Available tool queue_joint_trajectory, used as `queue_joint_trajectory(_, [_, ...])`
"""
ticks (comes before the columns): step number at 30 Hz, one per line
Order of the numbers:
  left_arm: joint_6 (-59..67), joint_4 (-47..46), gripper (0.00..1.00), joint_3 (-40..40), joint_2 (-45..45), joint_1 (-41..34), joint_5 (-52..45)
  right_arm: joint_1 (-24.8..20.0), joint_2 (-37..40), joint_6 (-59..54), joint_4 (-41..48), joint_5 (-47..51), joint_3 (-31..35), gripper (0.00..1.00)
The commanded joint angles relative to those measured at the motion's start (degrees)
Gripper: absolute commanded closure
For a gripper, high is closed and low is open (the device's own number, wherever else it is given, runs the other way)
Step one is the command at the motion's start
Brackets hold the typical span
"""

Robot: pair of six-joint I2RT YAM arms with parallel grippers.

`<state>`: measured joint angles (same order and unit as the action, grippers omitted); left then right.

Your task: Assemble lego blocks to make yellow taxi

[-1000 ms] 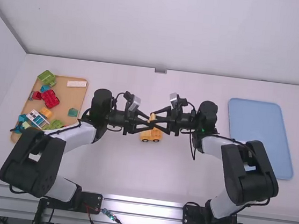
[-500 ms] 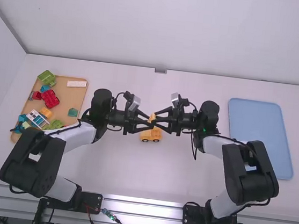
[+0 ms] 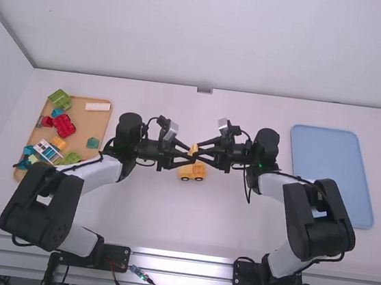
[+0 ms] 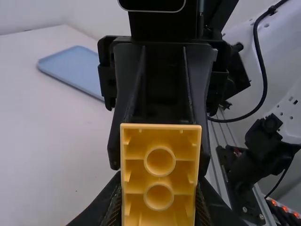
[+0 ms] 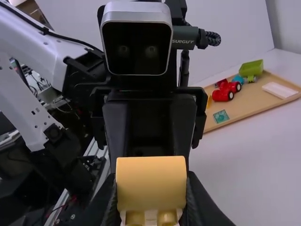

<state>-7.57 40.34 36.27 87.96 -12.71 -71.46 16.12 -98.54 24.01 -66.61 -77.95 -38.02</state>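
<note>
Near the middle of the table in the high view, my left gripper (image 3: 187,157) and my right gripper (image 3: 200,153) meet at a small yellow block (image 3: 194,149). A yellow wheeled piece (image 3: 192,172) stands on the table just nearer the camera. In the left wrist view, the hollow underside of the yellow block (image 4: 160,176) faces the camera, with my left gripper (image 4: 160,207) shut on it. From the right wrist view, the block (image 5: 151,181) presents a smooth rounded face, and my right gripper (image 5: 151,202) is shut on its sides.
A tan tray (image 3: 99,124) at the left carries several red, green, blue and yellow toy pieces and a white one. At the right lies a blue tray (image 3: 331,174). The two forearms face each other across the table's middle.
The right gripper has shifted very slightly to the right since the first frame. The left arm and the yellow wheeled piece have stayed in place.
</note>
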Motion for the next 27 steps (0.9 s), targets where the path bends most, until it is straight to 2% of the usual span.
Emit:
queue_joint_trajectory(1, [0.5, 0.2, 0.98, 1.0, 0.0, -0.1, -0.8, 0.7, 0.5, 0.1, -0.1, -0.5, -0.8, 0.94])
queue_joint_trajectory(4, [0.5, 0.5, 0.86, 0.8, 0.0, 0.0, -0.8, 0.8, 0.5, 0.1, -0.3, -0.4, -0.9, 0.97])
queue_joint_trajectory(5, [0.5, 0.5, 0.77, 0.7, 0.0, -0.1, -0.8, 0.8, 0.5, 0.1, -0.3, -0.4, -0.9, 0.97])
queue_joint_trajectory(6, [0.5, 0.5, 0.77, 0.7, 0.0, -0.1, -0.8, 0.8, 0.5, 0.1, -0.3, -0.4, -0.9, 0.97])
queue_joint_trajectory(7, [0.5, 0.4, 0.65, 0.7, 0.0, 0.0, -0.7, 0.7, 0.5, 0.1, -0.3, -0.4, -0.9, 0.98])
queue_joint_trajectory(10, [0.5, 0.5, 0.41, 0.7, 0.0, 0.0, -0.6, 0.7, 0.5, 0.1, -0.1, 0.0, -0.9, 0.98])
queue_joint_trajectory(11, [0.5, 0.6, 0.18, 0.7, 0.0, -0.1, -0.6, 0.7, 0.5, 0.2, -0.2, 0.0, -0.9, 0.98])
queue_joint_trajectory(12, [0.5, 0.7, 0.01, 0.7, 0.0, 0.0, -0.6, 0.7, 0.5, 0.2, -0.4, 0.0, -0.9, 0.98])
queue_joint_trajectory(16, [0.5, 0.2, 0.01, 0.7, 0.0, 0.0, -0.5, -0.6, 0.5, 3.3, -0.1, 4.5, -0.9, 1.0])
queue_joint_trajectory(22, [0.5, -4.0, 0.01, 0.7, -0.1, 0.4, 5.3, -5.3, 0.5, 4.3, 0.8, 4.9, -1.7, 1.0])
queue_joint_trajectory(25, [0.5, -5.3, 0.01, 0.7, -0.3, 0.7, 7.1, -8.0, 0.5, 3.9, 5.7, 6.7, -3.0, 1.0])
queue_joint_trajectory(27, [0.5, -6.5, 0.01, 0.7, -0.4, 0.7, 9.4, -9.7, 0.5, 0.6, 14.4, 8.1, -5.2, 1.0])
